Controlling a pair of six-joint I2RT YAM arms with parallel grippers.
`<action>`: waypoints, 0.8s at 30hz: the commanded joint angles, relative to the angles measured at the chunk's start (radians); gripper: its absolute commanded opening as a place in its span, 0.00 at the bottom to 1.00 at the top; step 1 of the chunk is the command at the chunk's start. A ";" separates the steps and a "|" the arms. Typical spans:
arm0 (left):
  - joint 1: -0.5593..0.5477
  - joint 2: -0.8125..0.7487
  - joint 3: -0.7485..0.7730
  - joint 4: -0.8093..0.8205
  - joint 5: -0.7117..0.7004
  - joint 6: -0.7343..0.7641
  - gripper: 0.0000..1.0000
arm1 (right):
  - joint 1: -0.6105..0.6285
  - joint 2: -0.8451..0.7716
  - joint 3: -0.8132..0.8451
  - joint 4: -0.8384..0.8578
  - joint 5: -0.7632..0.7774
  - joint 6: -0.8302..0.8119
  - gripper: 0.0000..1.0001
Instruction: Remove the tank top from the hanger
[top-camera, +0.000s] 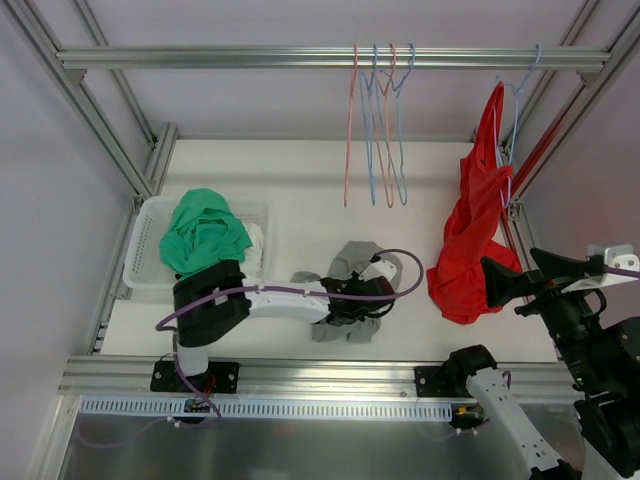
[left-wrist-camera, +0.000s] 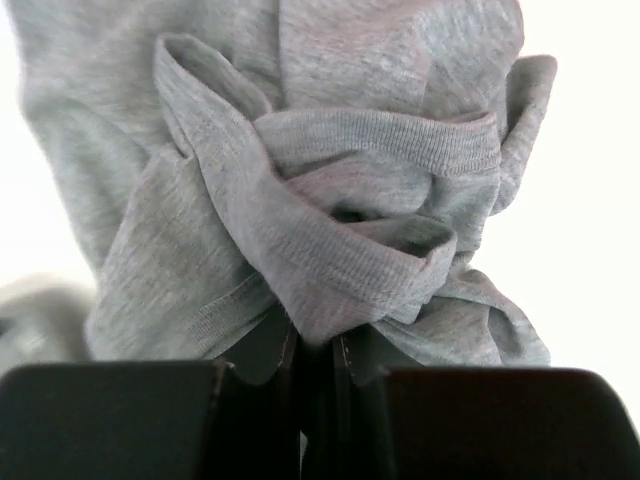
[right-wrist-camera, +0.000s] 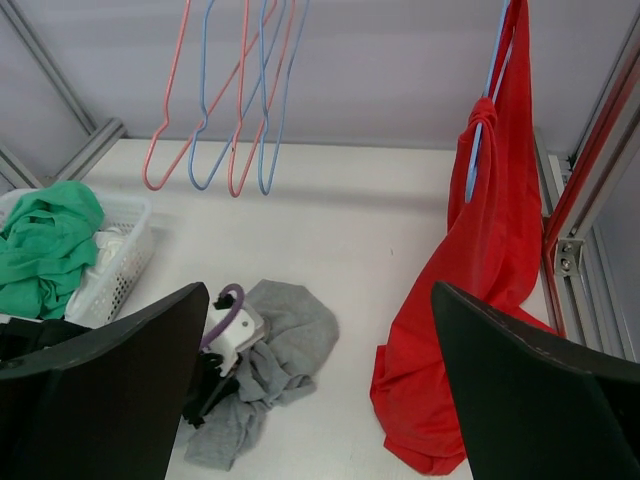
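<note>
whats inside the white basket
A green garment heaped over the white basket, with something white beside it. Whatever lies beneath them is covered.

White left arm (top-camera: 290, 298) with black joints, purple cable (top-camera: 400, 285).

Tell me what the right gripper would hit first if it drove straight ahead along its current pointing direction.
Judging from the wrist view, the open right gripper aims between the gray garment and the red tank top, so it would probably meet bare table first. Depth is unclear; the red fabric's lower edge lies close to that line.
</note>
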 joint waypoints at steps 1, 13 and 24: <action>0.008 -0.220 -0.092 -0.147 -0.193 -0.033 0.00 | -0.004 -0.022 0.039 0.021 -0.018 -0.013 1.00; 0.184 -0.829 0.010 -0.280 -0.429 0.135 0.00 | -0.006 -0.031 0.045 0.024 -0.023 -0.004 0.99; 0.599 -0.856 0.240 -0.400 -0.184 0.179 0.00 | -0.006 -0.020 0.039 0.059 -0.085 0.014 0.99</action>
